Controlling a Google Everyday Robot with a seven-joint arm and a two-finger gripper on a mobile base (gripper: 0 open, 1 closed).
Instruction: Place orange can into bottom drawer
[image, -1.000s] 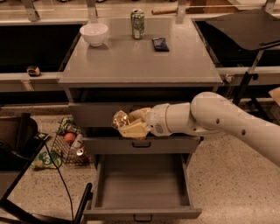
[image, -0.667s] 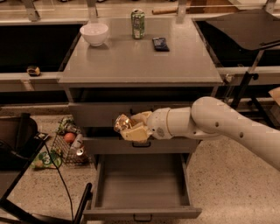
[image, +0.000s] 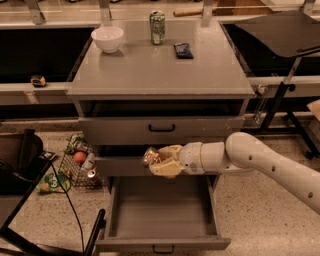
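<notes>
The orange can (image: 150, 156) is a small shiny gold-orange can held in my gripper (image: 161, 161), which is shut on it. The gripper sits in front of the middle drawer, above the back of the open bottom drawer (image: 162, 227). The bottom drawer is pulled out wide, with a plain grey inside and a small black handle at its front edge. My white arm (image: 250, 157) comes in from the right.
A grey cabinet top (image: 160, 70) carries a white bowl (image: 108, 38), a tall green can (image: 157, 27) and a dark small packet (image: 183, 50). A wire basket with items (image: 77, 165) sits on the floor at left. A black chair base (image: 20, 200) is at lower left.
The gripper with the can has moved slightly lower and to the right, staying in front of the middle drawer.
</notes>
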